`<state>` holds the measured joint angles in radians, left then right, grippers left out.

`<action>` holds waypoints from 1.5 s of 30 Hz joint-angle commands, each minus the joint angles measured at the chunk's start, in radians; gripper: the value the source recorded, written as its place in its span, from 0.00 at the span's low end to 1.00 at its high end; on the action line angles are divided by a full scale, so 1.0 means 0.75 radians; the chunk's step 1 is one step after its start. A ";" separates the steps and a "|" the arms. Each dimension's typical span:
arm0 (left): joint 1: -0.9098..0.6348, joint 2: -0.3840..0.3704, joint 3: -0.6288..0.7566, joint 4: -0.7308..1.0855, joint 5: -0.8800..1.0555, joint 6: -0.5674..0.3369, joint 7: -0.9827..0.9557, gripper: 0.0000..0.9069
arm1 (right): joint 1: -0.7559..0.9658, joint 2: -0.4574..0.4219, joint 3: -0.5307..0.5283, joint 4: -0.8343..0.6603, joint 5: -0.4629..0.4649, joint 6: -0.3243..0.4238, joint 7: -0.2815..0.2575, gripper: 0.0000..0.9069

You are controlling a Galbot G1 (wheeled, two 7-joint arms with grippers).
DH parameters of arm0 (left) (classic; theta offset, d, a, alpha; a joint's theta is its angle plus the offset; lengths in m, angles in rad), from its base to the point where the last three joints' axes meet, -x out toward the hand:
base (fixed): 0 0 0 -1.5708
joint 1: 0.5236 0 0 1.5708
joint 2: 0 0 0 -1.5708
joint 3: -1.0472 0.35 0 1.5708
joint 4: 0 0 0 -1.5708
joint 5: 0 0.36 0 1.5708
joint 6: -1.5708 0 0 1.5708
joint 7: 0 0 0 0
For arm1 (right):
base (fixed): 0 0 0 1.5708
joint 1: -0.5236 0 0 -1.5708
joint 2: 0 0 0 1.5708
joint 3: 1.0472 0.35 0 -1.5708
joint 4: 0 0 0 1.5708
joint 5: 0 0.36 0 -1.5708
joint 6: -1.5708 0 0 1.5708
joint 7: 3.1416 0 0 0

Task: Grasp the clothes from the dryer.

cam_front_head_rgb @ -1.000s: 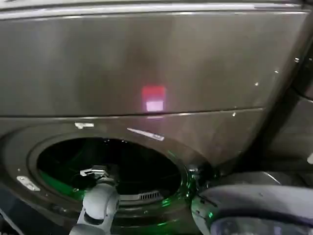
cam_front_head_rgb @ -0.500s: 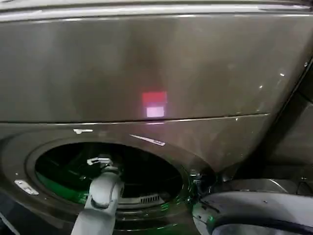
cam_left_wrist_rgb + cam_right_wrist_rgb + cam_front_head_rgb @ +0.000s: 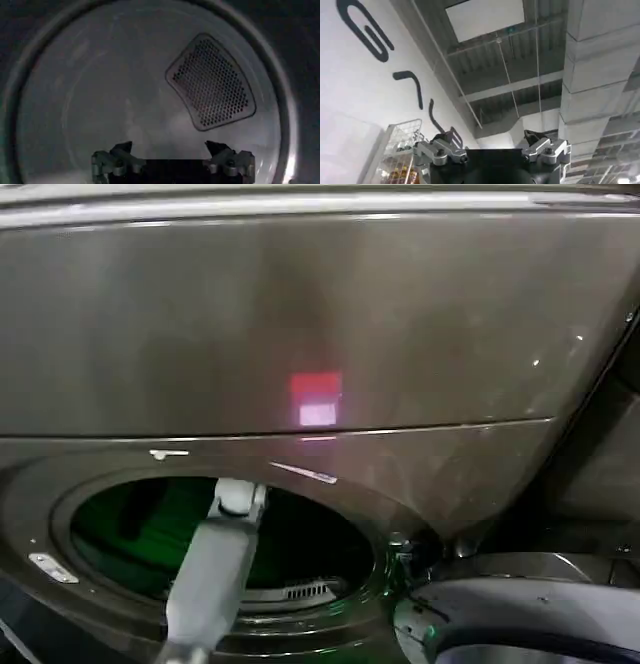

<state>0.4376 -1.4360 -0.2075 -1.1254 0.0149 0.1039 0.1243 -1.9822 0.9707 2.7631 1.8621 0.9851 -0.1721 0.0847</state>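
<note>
We see the dryer (image 3: 300, 314) directly ahead, its round porthole low in the head view. Our left arm reaches into the drum, where the left gripper (image 3: 172, 150) is spread wide, holding nothing, facing the perforated vent panel (image 3: 212, 82). The right gripper (image 3: 492, 145), spread and unloaded, points at the ceiling (image 3: 520, 70)

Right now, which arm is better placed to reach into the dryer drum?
Left. The left gripper is open and faces the dryer's drum back wall; the right gripper, also open, points at the ceiling.
</note>
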 commanded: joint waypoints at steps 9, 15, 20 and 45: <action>-0.490 0.011 0.383 0.782 0.495 -0.167 1.001 1.00 | 0.001 0.014 -0.007 0.019 0.000 0.004 0.002 1.00; -0.629 -0.038 0.430 0.968 0.772 -0.241 1.173 1.00 | -0.003 0.022 -0.002 0.018 -0.002 0.007 0.001 1.00; -0.671 -0.054 0.429 1.038 0.858 -0.120 1.165 1.00 | 0.013 0.025 -0.017 0.024 -0.008 0.009 0.001 1.00; -0.625 -0.035 0.427 0.960 0.855 -0.216 1.057 0.00 | 0.046 0.032 -0.058 0.030 -0.042 0.023 0.000 1.00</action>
<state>-0.0400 -1.4738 0.1213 -0.3488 0.7059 -0.0564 0.9244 -1.9492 0.9940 2.7220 1.8843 0.9546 -0.1551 0.0840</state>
